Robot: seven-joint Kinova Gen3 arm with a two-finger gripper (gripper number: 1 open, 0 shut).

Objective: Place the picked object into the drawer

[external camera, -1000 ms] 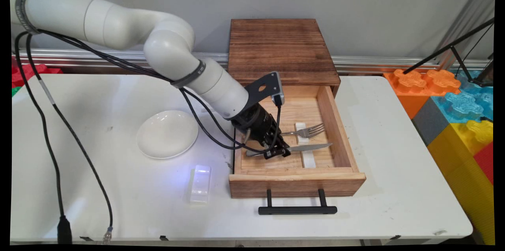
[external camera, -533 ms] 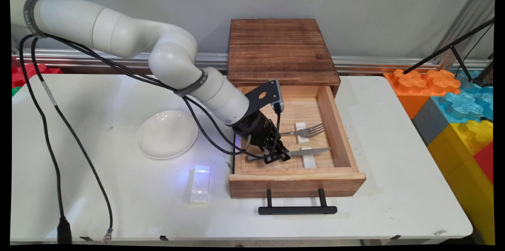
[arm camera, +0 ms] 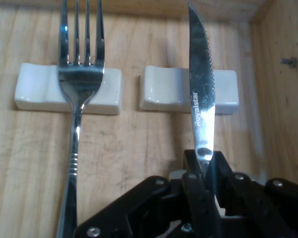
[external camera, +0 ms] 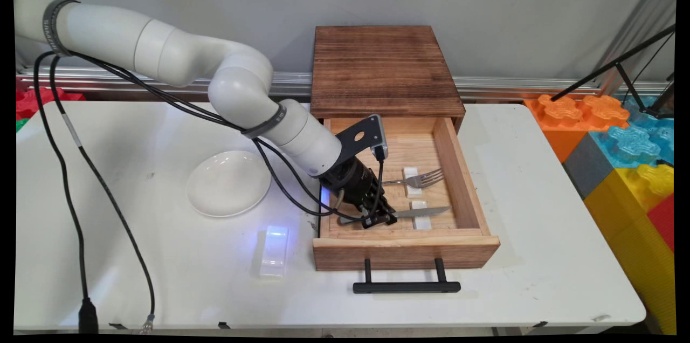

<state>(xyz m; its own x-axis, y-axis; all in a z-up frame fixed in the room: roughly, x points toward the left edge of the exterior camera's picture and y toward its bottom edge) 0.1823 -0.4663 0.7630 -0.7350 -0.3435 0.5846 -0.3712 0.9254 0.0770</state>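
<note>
On the white table point(external camera: 512, 256) stands an open wooden drawer point(external camera: 404, 248), and inside it the end effector point(external camera: 379, 218) is clamped on the handle of a knife point(arm camera: 199, 89). The blade runs straight out ahead, lengthwise across a white rest point(arm camera: 161, 89), parallel to the fork point(arm camera: 79, 79) alongside. Compared with a second ago, the knife has sunk lower and nearer the drawer's front wall.

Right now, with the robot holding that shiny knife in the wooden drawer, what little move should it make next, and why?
Probably open the fingers. The black gripper is shut on the serrated steel knife, whose blade already lies across the white rest, beside the steel fork on its own rest, inside the open wooden drawer.
</note>
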